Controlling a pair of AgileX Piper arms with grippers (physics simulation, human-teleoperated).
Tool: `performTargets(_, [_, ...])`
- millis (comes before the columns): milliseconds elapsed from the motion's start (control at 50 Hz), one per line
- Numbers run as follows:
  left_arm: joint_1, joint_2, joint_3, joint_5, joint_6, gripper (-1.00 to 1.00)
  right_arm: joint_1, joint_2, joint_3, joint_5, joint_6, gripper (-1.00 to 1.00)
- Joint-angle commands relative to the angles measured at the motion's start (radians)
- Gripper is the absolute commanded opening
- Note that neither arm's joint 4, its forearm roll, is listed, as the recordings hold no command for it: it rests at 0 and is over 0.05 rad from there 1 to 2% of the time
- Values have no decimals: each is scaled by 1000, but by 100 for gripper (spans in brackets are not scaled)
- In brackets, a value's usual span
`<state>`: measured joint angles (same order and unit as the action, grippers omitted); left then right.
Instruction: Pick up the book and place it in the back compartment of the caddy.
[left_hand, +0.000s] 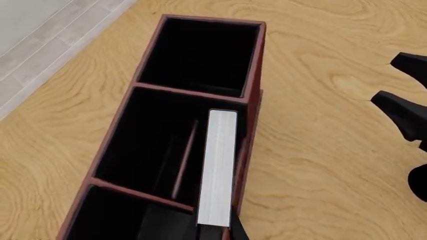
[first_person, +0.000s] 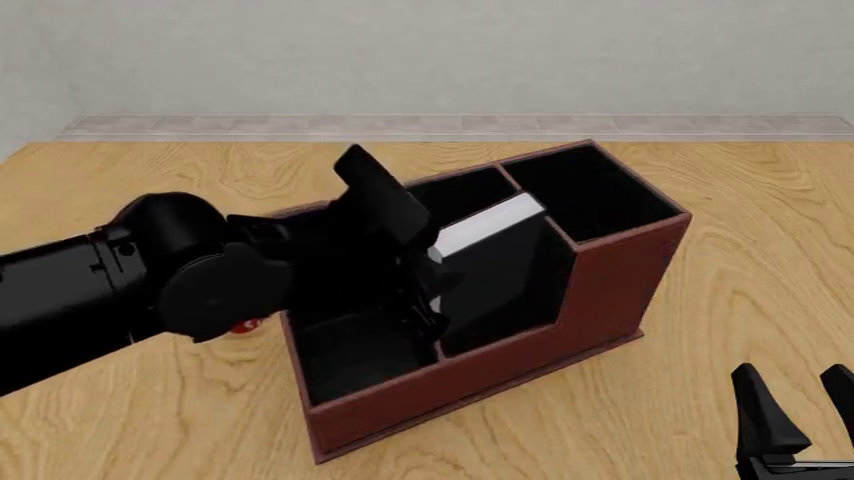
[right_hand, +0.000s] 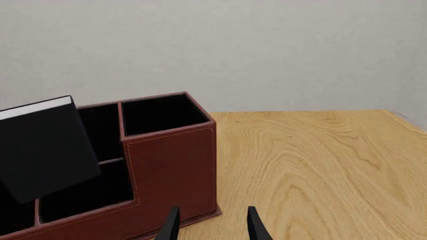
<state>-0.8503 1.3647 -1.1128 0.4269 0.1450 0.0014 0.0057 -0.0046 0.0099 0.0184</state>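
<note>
The reddish-brown caddy (first_person: 587, 290) stands mid-table, its cut-down wall towards me. My left gripper (first_person: 424, 272) is shut on the black book (first_person: 491, 268) with white page edges (left_hand: 219, 165). It holds the book tilted, with the lower part dipping into the small middle cell (left_hand: 230, 150) between the thin low divider (left_hand: 184, 160) and the cut-down wall; the upper part sticks out above the rim. The book also shows in the right wrist view (right_hand: 47, 147). My right gripper (first_person: 801, 405) is open and empty, near the table's front right, apart from the caddy (right_hand: 170, 165).
The tall square end cell (first_person: 594, 195) and the long end cell (first_person: 354, 355) look empty. A bit of red mug (first_person: 243, 327) shows behind my left arm, left of the caddy. Bare wooden table (first_person: 747, 230) lies right of the caddy. A grey wall is behind.
</note>
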Motion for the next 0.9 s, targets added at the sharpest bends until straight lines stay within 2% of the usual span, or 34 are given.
performTargets(20, [28,27,-4,-50,34,-100,0,0,0,0,0,100])
performTargets(240, [21,36,-33,-62,4,-100,0,0,0,0,0,100])
performTargets(420, [11,64,-54,-61,9,-100,0,0,0,0,0,100])
performTargets(900, [16,131,-34,-117,-12,-100,0,0,0,0,0,100])
